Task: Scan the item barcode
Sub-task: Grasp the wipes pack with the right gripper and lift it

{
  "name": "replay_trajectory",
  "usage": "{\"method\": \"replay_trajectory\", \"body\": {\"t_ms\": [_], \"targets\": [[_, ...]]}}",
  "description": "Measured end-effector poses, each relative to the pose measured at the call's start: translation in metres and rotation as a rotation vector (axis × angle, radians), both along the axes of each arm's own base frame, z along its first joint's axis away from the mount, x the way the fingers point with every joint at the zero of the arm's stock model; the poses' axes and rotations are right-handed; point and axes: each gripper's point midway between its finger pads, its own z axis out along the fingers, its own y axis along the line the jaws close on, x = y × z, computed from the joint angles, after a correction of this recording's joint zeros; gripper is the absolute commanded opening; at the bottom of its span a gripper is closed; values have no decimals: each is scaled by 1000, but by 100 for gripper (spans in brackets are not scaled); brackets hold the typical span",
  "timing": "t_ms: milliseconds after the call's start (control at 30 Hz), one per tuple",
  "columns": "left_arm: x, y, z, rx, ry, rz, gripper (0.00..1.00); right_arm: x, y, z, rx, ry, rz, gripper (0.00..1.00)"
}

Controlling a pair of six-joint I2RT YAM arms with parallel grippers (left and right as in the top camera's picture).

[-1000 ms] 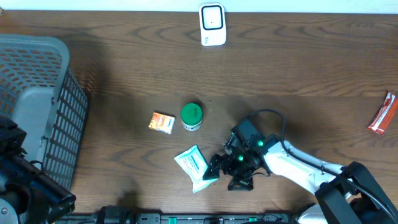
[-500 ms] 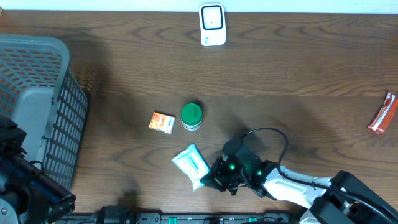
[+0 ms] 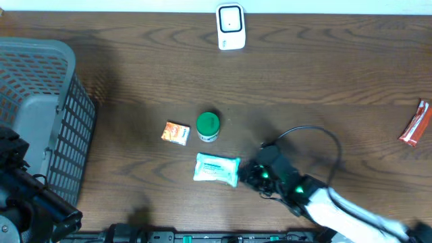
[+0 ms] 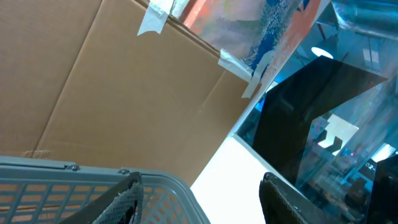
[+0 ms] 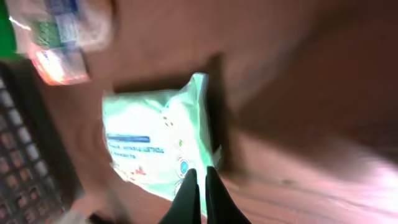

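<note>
Item under task: the pale green soft plastic wipes packet [image 3: 216,169] lies flat on the brown wooden tabletop [image 3: 324,81], near its front edge and well apart from the white barcode scanner unit [image 3: 229,27] at the far edge. The right end effector [image 5: 200,171] is closed tight at the packet's edge, apparently pinching the thin seam; that hold suits lifting and turning the printed face toward the scanner. The left end effector [image 4: 200,186] stands spread and empty, parked over the grey plastic mesh basket [image 3: 40,101], clear of the working arm.
</note>
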Motion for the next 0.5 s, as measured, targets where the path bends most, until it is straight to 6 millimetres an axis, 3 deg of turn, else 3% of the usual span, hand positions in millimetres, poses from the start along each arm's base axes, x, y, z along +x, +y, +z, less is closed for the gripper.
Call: {"method": "replay_trajectory", "body": {"t_ms": [167,200,233,267,333,500], "targets": [[0,0,0,0,-1,0,61,14,-52,38,-152,-226,-67,5],[0,0,0,0,0,0,61,14,-59,40,-174,-241,-77,23],[0,0,0,0,0,0,61,14,-69,45,-201,-266,-91,53],[0,0,0,0,1,0,61,14,-75,48,-218,-285,-98,67],[0,0,0,0,0,0,61,12,-80,52,-230,-307,-85,80],[0,0,0,0,0,0,61,-6,-72,37,-215,-207,-23,89]]}}
